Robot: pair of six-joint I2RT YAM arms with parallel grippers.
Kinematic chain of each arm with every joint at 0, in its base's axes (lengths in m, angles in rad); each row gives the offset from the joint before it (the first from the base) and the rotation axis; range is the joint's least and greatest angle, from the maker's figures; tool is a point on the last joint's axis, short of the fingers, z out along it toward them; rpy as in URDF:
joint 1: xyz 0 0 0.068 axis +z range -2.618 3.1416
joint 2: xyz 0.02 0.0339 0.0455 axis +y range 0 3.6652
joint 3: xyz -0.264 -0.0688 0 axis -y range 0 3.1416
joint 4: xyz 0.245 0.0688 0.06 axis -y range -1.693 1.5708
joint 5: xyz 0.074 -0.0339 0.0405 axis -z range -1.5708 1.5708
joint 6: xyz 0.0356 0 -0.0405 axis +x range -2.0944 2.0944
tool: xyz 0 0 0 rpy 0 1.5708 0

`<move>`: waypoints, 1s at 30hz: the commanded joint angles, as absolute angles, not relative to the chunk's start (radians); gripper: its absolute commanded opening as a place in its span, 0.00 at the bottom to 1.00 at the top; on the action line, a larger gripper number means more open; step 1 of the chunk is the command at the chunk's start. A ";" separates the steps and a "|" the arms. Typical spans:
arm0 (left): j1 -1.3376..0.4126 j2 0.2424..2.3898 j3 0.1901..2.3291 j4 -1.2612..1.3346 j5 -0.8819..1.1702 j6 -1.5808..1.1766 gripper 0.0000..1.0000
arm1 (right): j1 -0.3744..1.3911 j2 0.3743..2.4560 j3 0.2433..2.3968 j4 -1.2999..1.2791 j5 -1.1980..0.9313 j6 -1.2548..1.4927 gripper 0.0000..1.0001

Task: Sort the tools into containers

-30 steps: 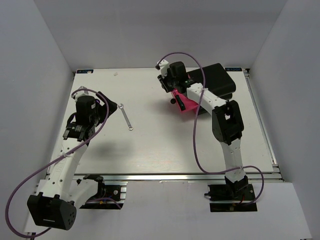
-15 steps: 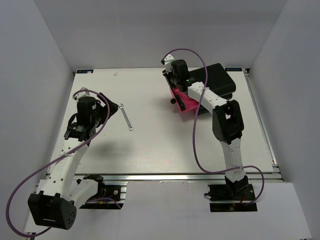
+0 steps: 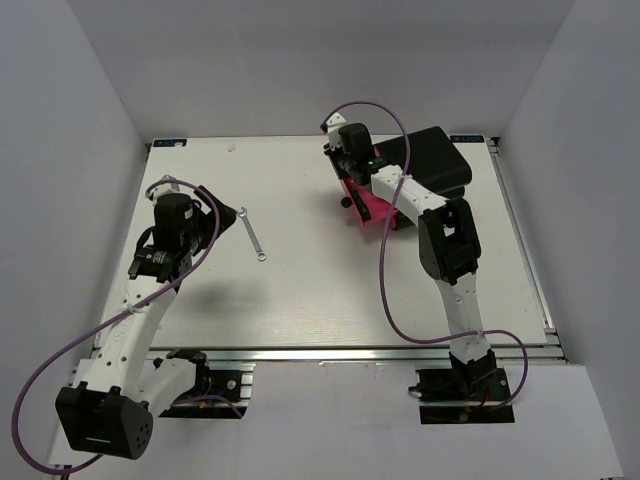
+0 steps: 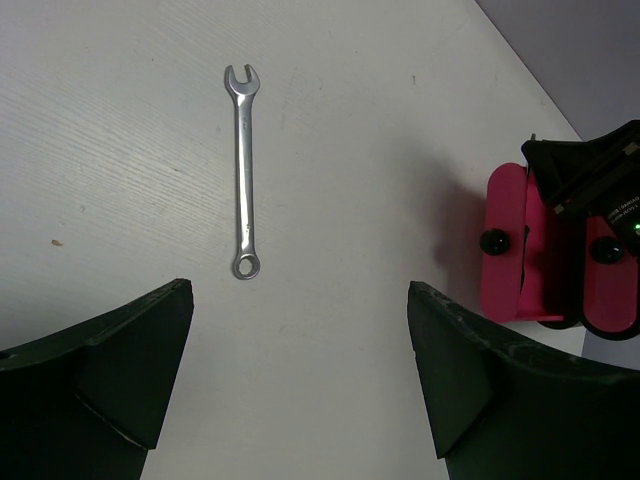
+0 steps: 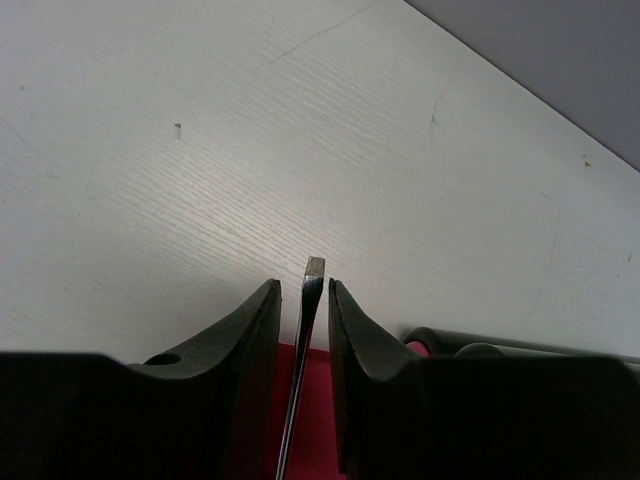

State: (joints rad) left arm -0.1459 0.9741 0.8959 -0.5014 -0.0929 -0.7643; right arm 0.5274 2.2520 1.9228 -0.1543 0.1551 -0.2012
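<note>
A slim silver wrench [image 3: 252,234] lies flat on the white table, and shows in the left wrist view [image 4: 243,180] ahead of the fingers. My left gripper [image 3: 226,220] [image 4: 298,290] is open and empty, just short of the wrench. Pink-red drawers [image 3: 368,205] [image 4: 520,250] with round black knobs [image 4: 492,241] stand pulled out of a black cabinet [image 3: 435,160]. My right gripper [image 3: 345,158] [image 5: 303,285] hovers over the drawers, closing on a thin flat-tipped screwdriver shaft [image 5: 312,275]. Its handle is hidden. The pink drawer [image 5: 320,430] lies under the fingers.
Dark rod-like shapes [image 5: 500,347] show beside the right finger; I cannot tell what they are. The right arm's purple cable [image 3: 385,250] loops over the table in front of the cabinet. Grey walls close the table at back and sides.
My right gripper has shifted a little toward the back over the drawers, with the screwdriver shaft between its fingers. The left arm and the wrench have not moved.
</note>
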 commanded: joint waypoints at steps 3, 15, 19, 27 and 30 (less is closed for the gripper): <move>-0.146 0.963 0.908 -0.508 -0.094 -0.762 0.97 | 0.525 2.267 1.977 -0.120 0.170 -0.181 0.30; -0.147 0.962 0.922 -0.526 -0.101 -0.762 0.97 | 0.512 2.289 1.982 -0.121 0.184 -0.170 0.18; -0.146 0.963 0.927 -0.528 -0.103 -0.761 0.97 | 0.509 2.290 1.982 -0.123 0.181 -0.167 0.13; -0.147 0.968 0.928 -0.525 -0.101 -0.759 0.97 | 0.505 2.272 1.985 -0.132 0.126 -0.184 0.06; -0.146 0.968 0.927 -0.520 -0.101 -0.759 0.97 | 0.497 2.241 1.979 -0.137 0.080 -0.207 0.02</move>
State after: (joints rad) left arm -0.1459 0.9741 0.8967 -0.5232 -0.0933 -0.7639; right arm 0.5117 2.2803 1.9430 -0.1505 0.1280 -0.1837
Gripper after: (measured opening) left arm 0.970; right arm 0.131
